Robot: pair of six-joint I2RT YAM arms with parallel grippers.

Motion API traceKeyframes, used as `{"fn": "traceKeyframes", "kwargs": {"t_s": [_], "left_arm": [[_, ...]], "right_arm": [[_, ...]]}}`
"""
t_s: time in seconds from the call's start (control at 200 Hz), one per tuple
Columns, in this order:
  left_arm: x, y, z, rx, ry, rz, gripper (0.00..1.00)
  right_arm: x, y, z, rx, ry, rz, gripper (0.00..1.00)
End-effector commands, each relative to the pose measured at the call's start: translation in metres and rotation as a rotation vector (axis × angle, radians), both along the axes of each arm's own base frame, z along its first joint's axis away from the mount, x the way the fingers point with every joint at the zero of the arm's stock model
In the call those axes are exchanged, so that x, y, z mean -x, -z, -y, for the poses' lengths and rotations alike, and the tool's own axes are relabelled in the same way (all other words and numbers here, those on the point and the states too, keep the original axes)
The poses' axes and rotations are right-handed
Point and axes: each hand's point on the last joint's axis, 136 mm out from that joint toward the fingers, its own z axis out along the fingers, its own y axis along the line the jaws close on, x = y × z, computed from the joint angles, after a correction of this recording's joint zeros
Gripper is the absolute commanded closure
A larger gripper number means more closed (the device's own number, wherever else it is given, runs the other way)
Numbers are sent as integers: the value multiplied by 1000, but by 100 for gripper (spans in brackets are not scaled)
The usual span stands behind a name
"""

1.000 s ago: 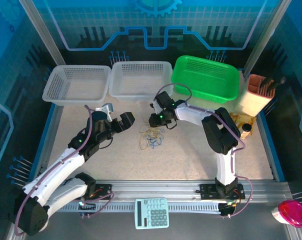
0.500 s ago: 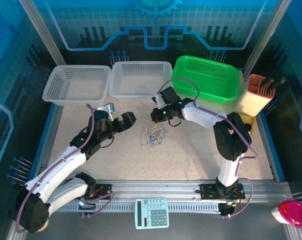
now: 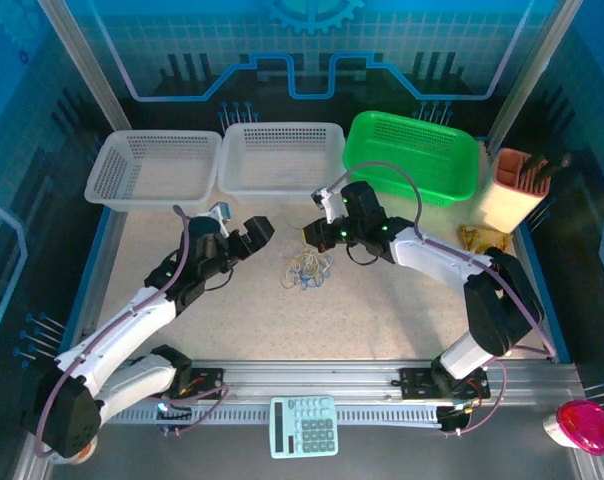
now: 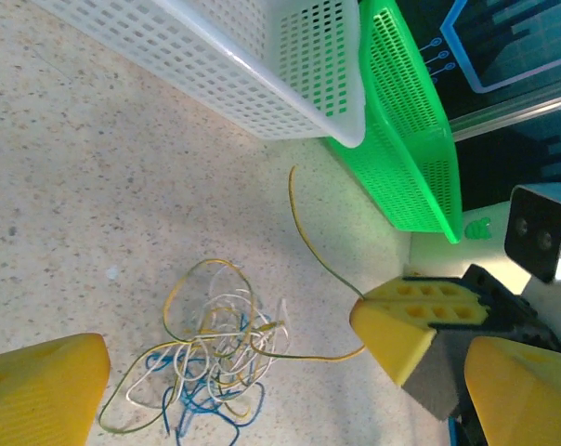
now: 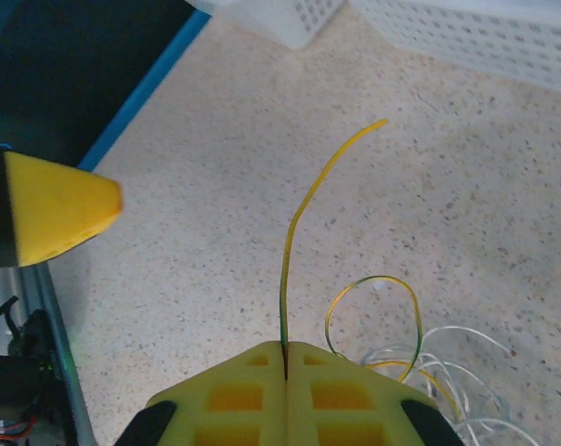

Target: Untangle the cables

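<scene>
The cables (image 3: 307, 268) lie in a loose tangle of white, yellow and blue loops on the speckled table, between my two grippers. My right gripper (image 3: 312, 238) is well above the tangle, and its yellow pads (image 4: 406, 325) are pressed together. That right gripper (image 5: 286, 348) is shut on one yellow cable (image 5: 299, 232), whose free end curves up and away from the pads. The other end trails back into the tangle (image 5: 429, 358). My left gripper (image 3: 257, 235) stands open to the left of the tangle (image 4: 211, 358), not touching it.
Two white baskets (image 3: 152, 170) (image 3: 280, 160) and a green basket (image 3: 412, 155) line the back of the table. A tan holder (image 3: 517, 185) stands at the back right. A calculator (image 3: 304, 425) and a pink object (image 3: 582, 425) lie past the near rail.
The right gripper's jaws have closed on the yellow cable, and that arm's elbow has swung out to the right. The left gripper has edged slightly towards the tangle.
</scene>
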Motion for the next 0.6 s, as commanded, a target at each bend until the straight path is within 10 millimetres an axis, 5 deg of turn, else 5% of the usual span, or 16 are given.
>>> {"fn": "traceKeyframes", "kwargs": {"t_s": [0.0,0.59], "left_arm": [[-13,-39,10,100,6,74,3],[-54,-70,31,136,23,142,21]], "right_arm": [[6,-35,-8,-92,-53,117,100],[34,-85,-3,-199,-112,233,100]]}}
